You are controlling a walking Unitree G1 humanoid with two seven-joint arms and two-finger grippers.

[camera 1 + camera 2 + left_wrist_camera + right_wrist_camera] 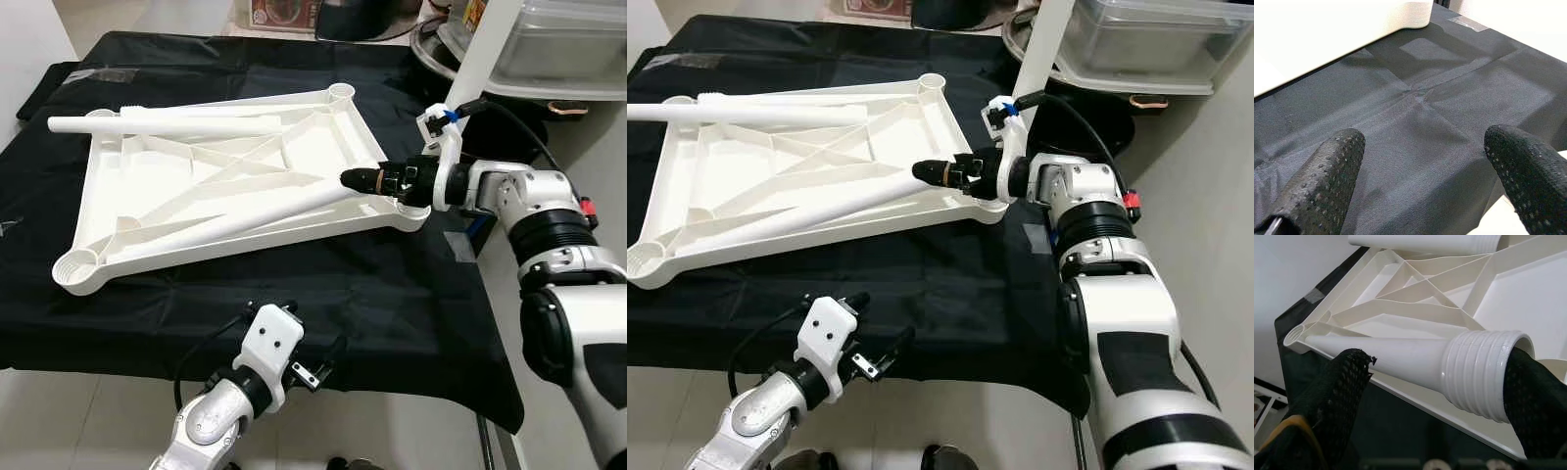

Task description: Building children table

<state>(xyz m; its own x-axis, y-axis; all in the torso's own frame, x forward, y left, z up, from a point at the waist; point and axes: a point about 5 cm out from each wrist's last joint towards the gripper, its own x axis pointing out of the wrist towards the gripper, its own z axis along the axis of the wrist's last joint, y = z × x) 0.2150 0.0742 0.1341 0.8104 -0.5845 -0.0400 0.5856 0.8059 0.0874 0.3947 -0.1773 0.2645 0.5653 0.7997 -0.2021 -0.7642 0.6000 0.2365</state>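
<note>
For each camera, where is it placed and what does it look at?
Eye views: on the head, looking down at the upturned white plastic tabletop on black cloth; both arms show.
Left wrist: looks along the open left tool at the cloth.
Right wrist: open right tool at the white threaded leg.
All share the tabletop.

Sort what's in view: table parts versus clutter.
Job: tabletop, upside down on the black cloth; leg at the open right gripper; second leg; open left gripper.
Clutter: plastic bin; pan.
</note>
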